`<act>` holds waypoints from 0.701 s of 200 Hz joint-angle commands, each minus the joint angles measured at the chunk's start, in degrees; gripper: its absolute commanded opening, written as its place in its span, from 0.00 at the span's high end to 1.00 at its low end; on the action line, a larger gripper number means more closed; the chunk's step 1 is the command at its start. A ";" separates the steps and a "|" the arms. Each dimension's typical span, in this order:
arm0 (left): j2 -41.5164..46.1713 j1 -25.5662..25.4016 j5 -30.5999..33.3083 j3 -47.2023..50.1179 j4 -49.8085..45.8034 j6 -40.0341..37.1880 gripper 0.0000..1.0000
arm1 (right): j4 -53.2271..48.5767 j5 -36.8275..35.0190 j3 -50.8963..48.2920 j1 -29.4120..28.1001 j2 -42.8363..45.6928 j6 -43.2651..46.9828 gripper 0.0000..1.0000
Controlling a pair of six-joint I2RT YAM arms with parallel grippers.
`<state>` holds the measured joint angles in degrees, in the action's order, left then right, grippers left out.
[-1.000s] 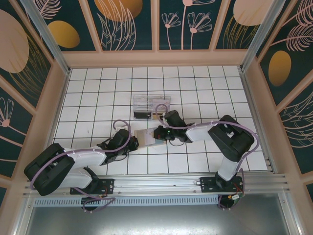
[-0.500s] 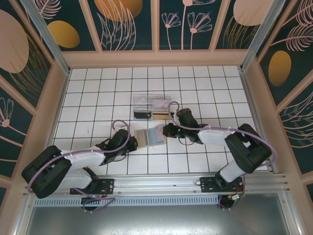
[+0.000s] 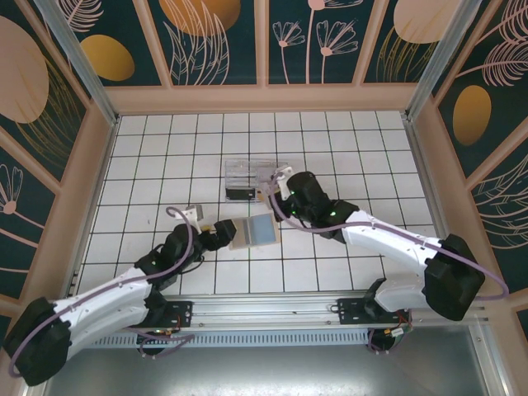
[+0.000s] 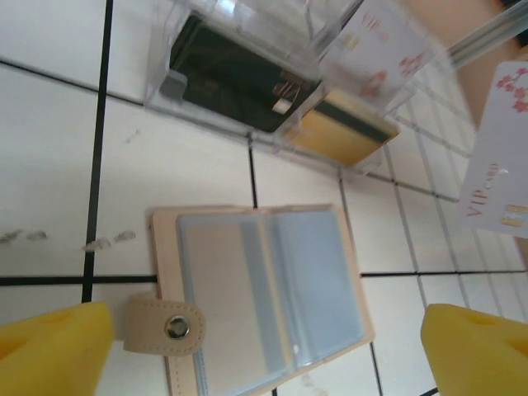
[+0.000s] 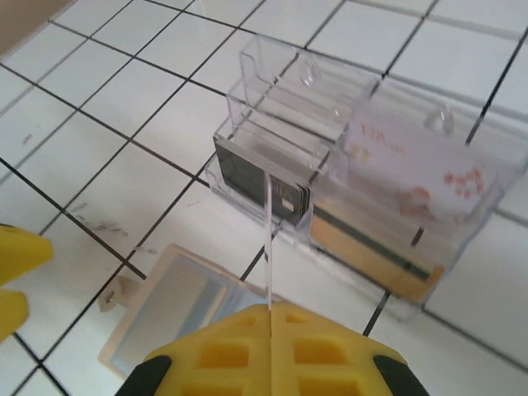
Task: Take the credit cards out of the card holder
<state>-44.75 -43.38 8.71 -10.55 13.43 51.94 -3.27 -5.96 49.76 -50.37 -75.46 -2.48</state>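
Note:
The tan card holder (image 3: 252, 230) lies open and flat on the tiles, its blue-grey sleeves (image 4: 268, 285) facing up and its snap tab (image 4: 165, 326) to the left. My left gripper (image 4: 264, 363) is open just to the left of it, yellow fingertips (image 4: 49, 346) on either side, touching nothing. My right gripper (image 5: 271, 309) is shut on a white credit card (image 5: 269, 235), seen edge-on above the gap between holder and clear box. That card's face (image 4: 502, 165) shows pink marks and "VIP". Another pink-marked card (image 5: 412, 177) stands in the box.
The clear plastic compartment box (image 3: 252, 177) sits one tile behind the holder; it holds a black card (image 4: 235, 78) and a gold card (image 4: 342, 132). White tiled floor (image 3: 346, 148) spreads around, fenced by wooden walls.
My right gripper has lifted the card off the holder and moved back toward the clear box. My left gripper has opened and risen and the holder now lies flat and open.

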 commanded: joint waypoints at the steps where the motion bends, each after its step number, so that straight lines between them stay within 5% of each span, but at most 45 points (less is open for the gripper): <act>1: 5.46 0.41 4.52 2.61 -0.98 0.32 0.01 | -2.33 -12.93 3.46 -2.56 -3.95 19.37 1.00; 45: 20.39 0.44 5.99 6.51 -8.73 0.29 0.01 | 0.67 -23.92 8.04 -3.33 -11.63 42.18 1.00; 97: 37.59 0.41 7.07 10.03 -16.45 0.18 0.01 | -0.22 -16.95 10.87 -2.95 -13.33 56.96 1.00; 140: 40.98 0.40 6.35 10.55 -18.73 0.59 0.01 | -7.28 -11.72 16.20 0.56 -15.89 60.76 1.00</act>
<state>-4.51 -43.38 14.46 -1.39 -0.23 52.18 -6.57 -20.71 63.24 -51.92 -90.04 52.66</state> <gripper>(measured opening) 0.986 0.066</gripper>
